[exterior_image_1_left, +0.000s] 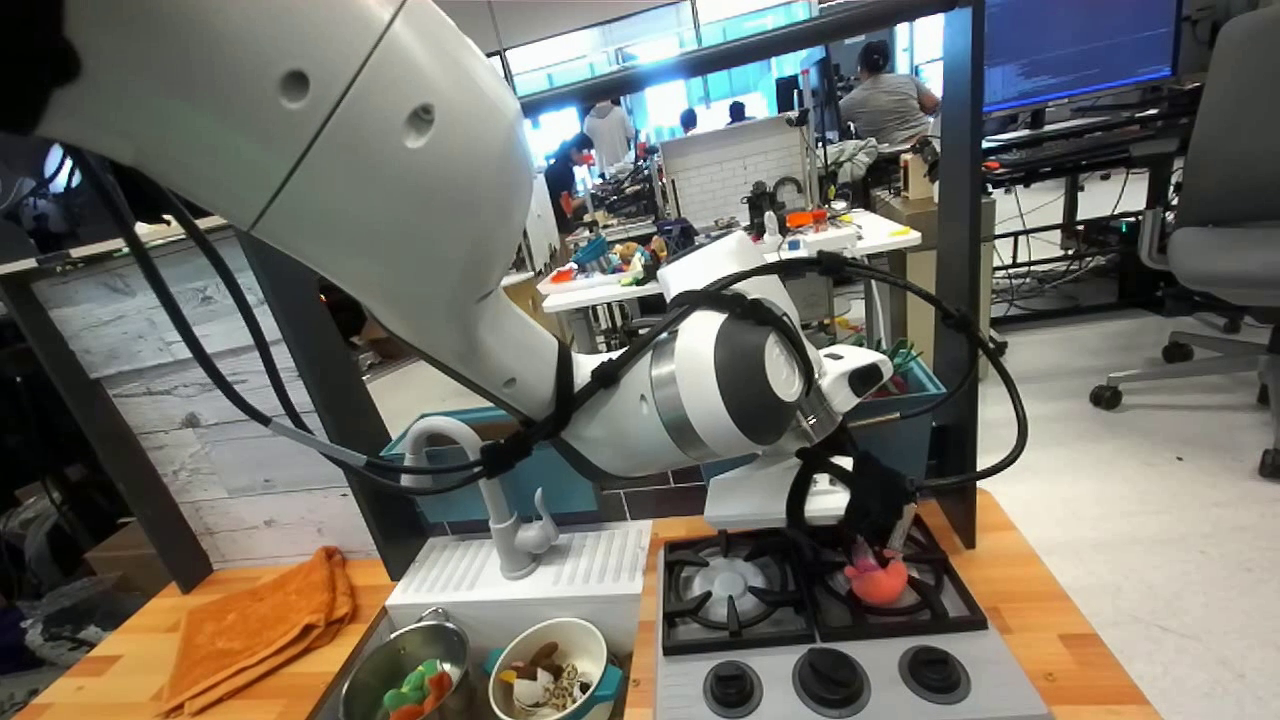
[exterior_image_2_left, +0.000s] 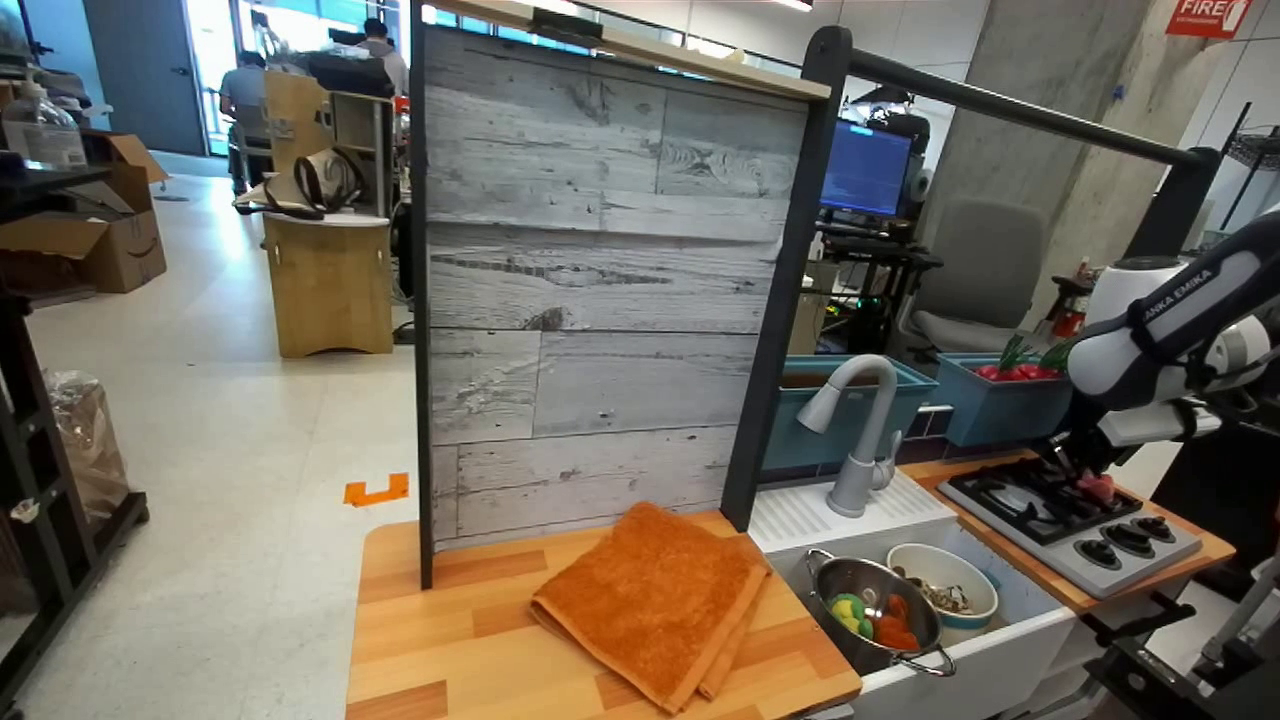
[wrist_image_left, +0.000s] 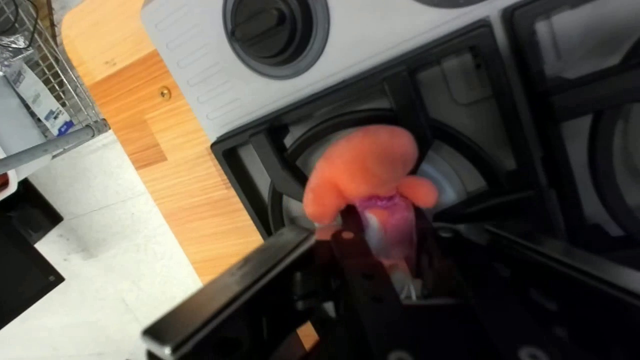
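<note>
In the wrist view, the toy (wrist_image_left: 362, 160) is showing coral orange and purple-pink against the black gripper (wrist_image_left: 387, 227). At the toy's eleven o'clock, a black knob (wrist_image_left: 270, 32) is dotting the light-grey stove panel (wrist_image_left: 372, 40); at nine o'clock, the counter (wrist_image_left: 175, 160) is showing honey-and-tan blocks. In an exterior view, the towel (exterior_image_2_left: 655, 605) at six o'clock is glowing rust orange; at its twelve o'clock, the wall panel (exterior_image_2_left: 600, 285) is bearing streaked grey-white planks.

Stove (wrist_image_left: 465, 80) close below the wrist view, farther in both exterior views
</note>
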